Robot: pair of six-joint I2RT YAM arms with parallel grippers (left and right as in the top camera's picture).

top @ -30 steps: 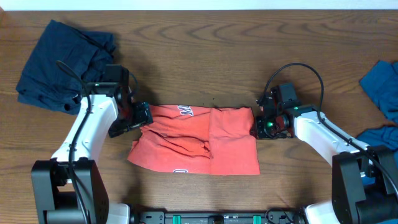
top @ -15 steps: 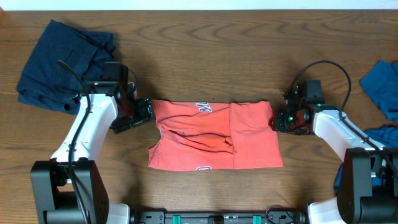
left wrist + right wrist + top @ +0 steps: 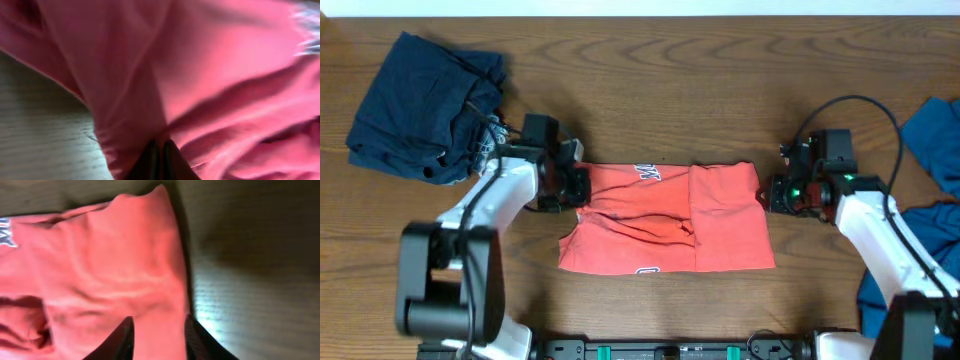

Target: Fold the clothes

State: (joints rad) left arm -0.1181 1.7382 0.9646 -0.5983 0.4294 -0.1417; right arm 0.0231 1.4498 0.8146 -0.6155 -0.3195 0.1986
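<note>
The coral-red T-shirt (image 3: 665, 215), the clothes in play, lies folded into a rough rectangle at the table's middle, with white lettering along its far edge. My left gripper (image 3: 575, 187) is at its left edge, and in the left wrist view the gripper (image 3: 159, 147) is shut, with the red cloth (image 3: 200, 60) bunching to the tips. My right gripper (image 3: 770, 193) is at the shirt's right edge. In the right wrist view it (image 3: 159, 322) stands open, astride the edge of the red cloth (image 3: 100, 270).
A crumpled navy garment (image 3: 420, 105) lies at the back left, close behind the left arm. Blue cloth (image 3: 932, 135) lies at the right edge, with more of it (image 3: 910, 250) beside the right arm. Bare wooden table (image 3: 650, 90) lies beyond the shirt.
The shirt slid to the right, then stayed put. My left gripper moved right onto the shirt's left edge and shut. My right gripper opened and drew slightly right.
</note>
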